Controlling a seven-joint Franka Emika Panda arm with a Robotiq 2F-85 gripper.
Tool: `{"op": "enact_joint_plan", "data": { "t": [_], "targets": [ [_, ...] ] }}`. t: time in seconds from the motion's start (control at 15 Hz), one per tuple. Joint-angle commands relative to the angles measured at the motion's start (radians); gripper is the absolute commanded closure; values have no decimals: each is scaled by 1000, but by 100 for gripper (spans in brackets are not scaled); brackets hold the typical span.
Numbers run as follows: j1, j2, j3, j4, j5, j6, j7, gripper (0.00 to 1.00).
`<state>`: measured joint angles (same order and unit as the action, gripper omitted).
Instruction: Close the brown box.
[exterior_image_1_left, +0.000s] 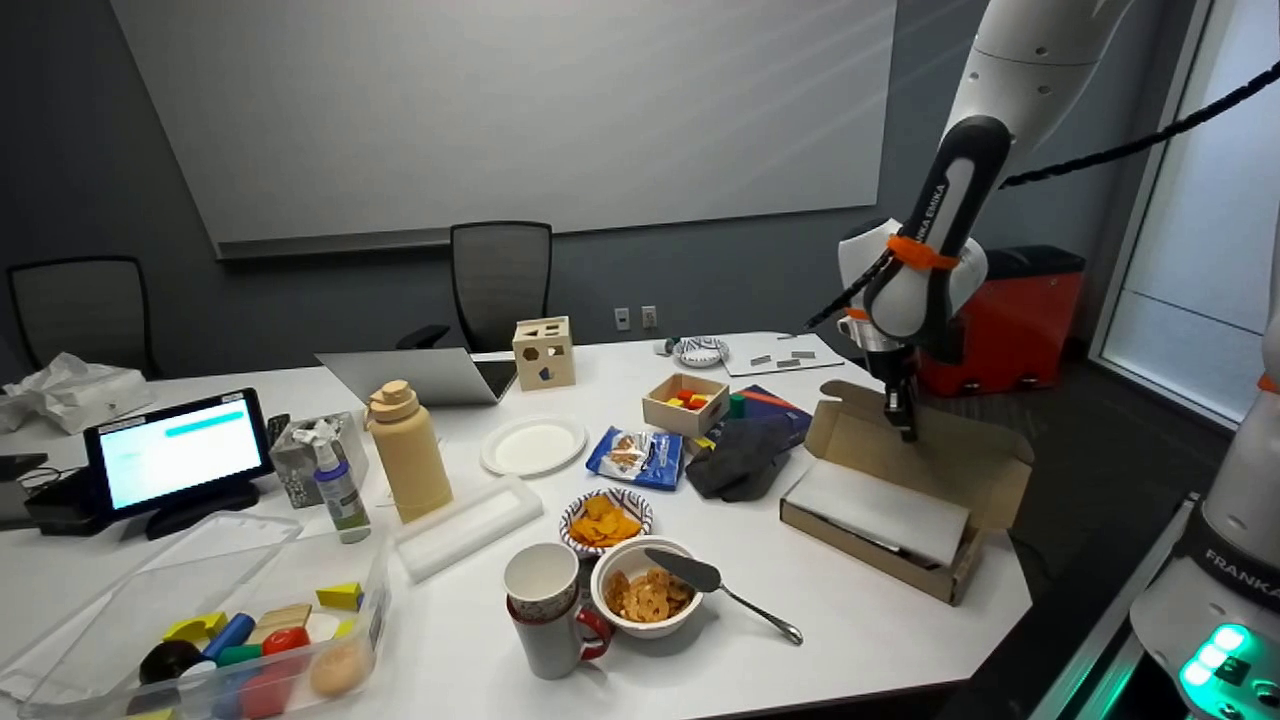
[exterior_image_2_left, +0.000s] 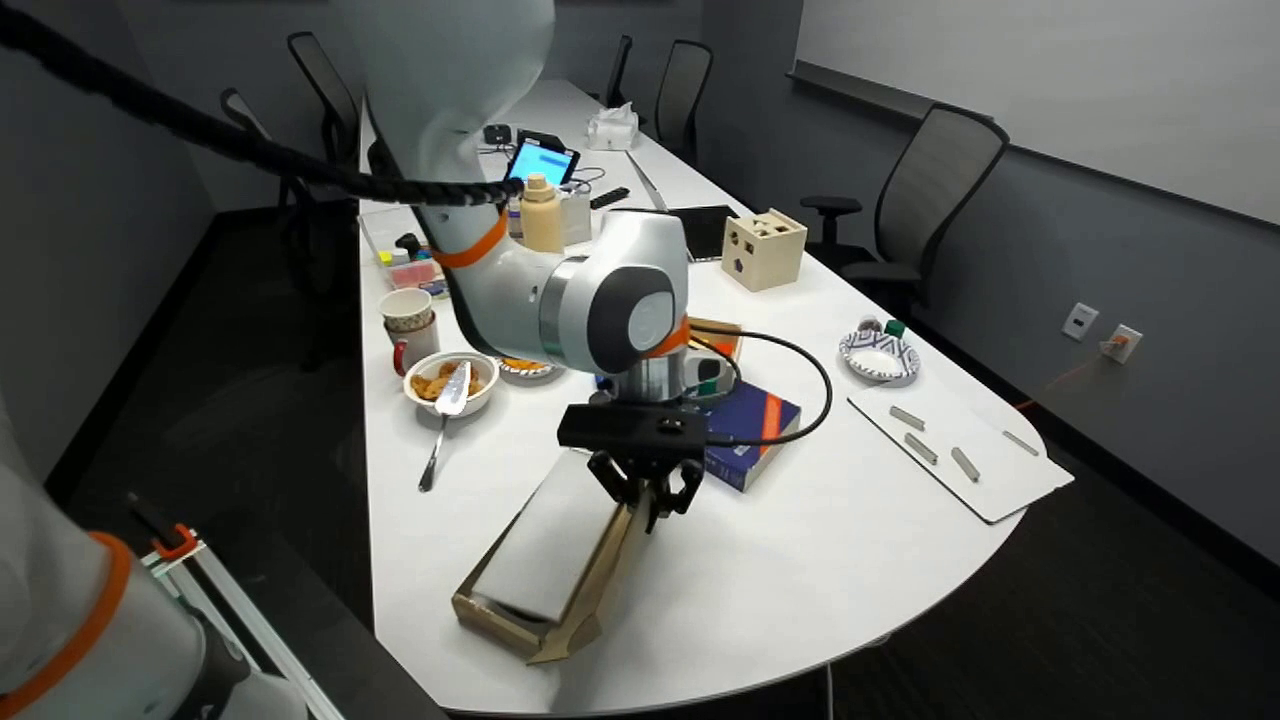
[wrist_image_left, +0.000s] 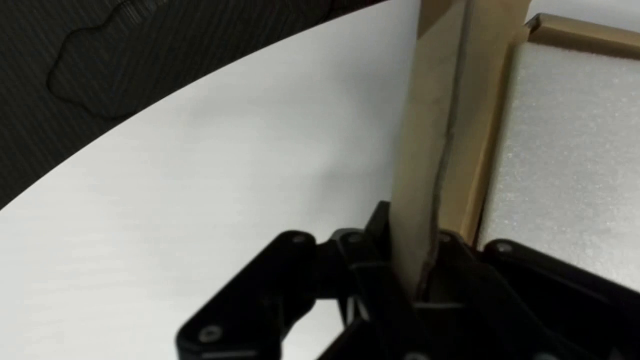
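The brown box (exterior_image_1_left: 865, 552) is a flat tan cardboard box on the table's end. It also shows in an exterior view (exterior_image_2_left: 497, 628) and in the wrist view (wrist_image_left: 582, 36). Its lid (exterior_image_1_left: 965, 455) stands up, open, along the far long side. A pale foam-like sheet (exterior_image_1_left: 880, 505) fills the inside. My gripper (exterior_image_1_left: 905, 425) points down over the lid's upper edge, near its middle. In the wrist view the gripper (wrist_image_left: 415, 245) has one finger on each side of the lid (wrist_image_left: 425, 150), close against it. The lower fingertips are partly hidden by the lid.
A dark cloth (exterior_image_1_left: 738, 462) and a blue book (exterior_image_2_left: 745, 440) lie beside the box. A white bowl (exterior_image_1_left: 645, 630) with a cake server (exterior_image_1_left: 690, 570) stands toward the table's front edge. A whiteboard sheet (exterior_image_2_left: 965, 460) with grey pieces lies near the rounded table edge.
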<state>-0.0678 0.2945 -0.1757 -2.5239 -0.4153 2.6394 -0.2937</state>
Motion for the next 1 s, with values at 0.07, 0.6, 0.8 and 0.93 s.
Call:
{"op": "enact_joint_plan", "data": {
  "t": [0.07,0.6,0.8,0.93],
  "targets": [
    [54,-68,-29,-103,-163,20,158,98],
    [39,-113,29,-189,-82,11,159,98],
    [45,-130,25,-178,-99,47,216,98],
    [54,-126,16,-161,-126,65,268,98]
  ]
}}
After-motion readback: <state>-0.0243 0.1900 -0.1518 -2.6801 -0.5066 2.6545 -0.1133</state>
